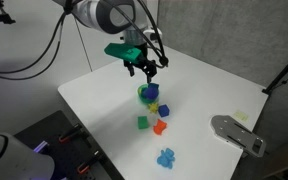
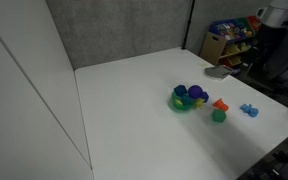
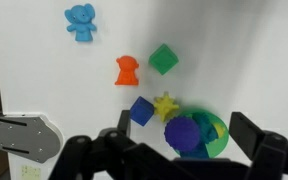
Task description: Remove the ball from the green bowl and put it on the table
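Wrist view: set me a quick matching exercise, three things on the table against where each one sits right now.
Things:
1. ball
2. light blue toy
3. green block

Places:
A. just right of the orange toy
B. in the green bowl
C. top left of the view, apart from the rest

Pairs: 1-B, 2-C, 3-A
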`<state>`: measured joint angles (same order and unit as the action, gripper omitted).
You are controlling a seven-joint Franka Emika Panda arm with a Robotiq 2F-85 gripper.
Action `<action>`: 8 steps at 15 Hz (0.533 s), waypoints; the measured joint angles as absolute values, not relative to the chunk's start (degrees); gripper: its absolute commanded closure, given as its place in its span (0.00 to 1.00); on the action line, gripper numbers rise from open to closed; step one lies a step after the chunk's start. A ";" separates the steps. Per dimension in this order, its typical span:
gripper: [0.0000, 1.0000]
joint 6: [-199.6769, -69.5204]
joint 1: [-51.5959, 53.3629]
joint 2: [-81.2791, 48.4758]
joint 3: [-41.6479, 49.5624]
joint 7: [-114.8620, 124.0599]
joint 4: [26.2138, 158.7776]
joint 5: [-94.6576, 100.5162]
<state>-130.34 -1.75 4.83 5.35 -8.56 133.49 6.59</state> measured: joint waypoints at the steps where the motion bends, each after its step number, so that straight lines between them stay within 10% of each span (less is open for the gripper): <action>1: 0.00 -131.26 -1.75 2.14 5.35 -8.39 131.42 5.49; 8: 0.00 -137.59 -1.74 -13.98 4.16 -2.53 119.91 2.42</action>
<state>-137.59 -1.74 -13.98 4.16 -2.53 119.91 2.42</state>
